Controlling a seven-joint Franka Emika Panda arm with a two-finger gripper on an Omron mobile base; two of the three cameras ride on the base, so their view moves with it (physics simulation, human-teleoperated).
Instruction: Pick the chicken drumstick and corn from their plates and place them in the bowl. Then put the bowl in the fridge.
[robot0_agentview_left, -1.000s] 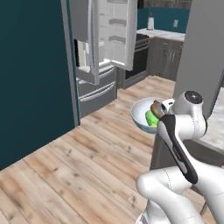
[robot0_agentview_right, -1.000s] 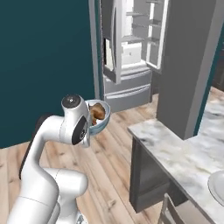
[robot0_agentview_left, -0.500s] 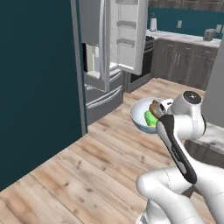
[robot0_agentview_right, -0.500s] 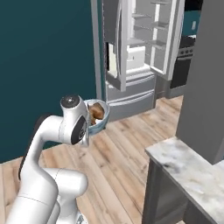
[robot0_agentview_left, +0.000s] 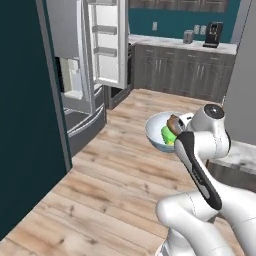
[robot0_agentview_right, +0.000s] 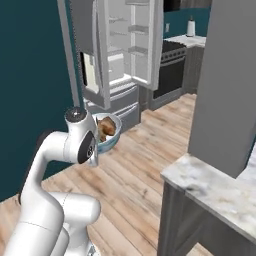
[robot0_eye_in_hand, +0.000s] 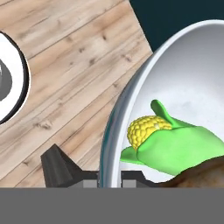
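Two foods ride in the bowl (robot0_agentview_left: 159, 131) carried above the wooden floor (robot0_agentview_left: 110, 175): the corn (robot0_eye_in_hand: 168, 140), its yellow kernels showing from a light green husk, and the chicken drumstick (robot0_agentview_right: 105, 128), a reddish-brown lump beside it. The gripper (robot0_eye_in_hand: 99, 175) is closed on the bowl's rim, with one dark finger (robot0_eye_in_hand: 59, 166) outside the wall and the rim running between the jaws. In the left base view the bowl hangs just in front of the white arm (robot0_agentview_left: 200, 150), green husk at its near side. The fridge (robot0_agentview_right: 120, 55) stands ahead against the teal wall (robot0_agentview_left: 25, 100), well apart from the bowl, doors swung wide on white shelves and door racks. A marble-topped counter (robot0_agentview_right: 215, 190) sits to the robot's right.
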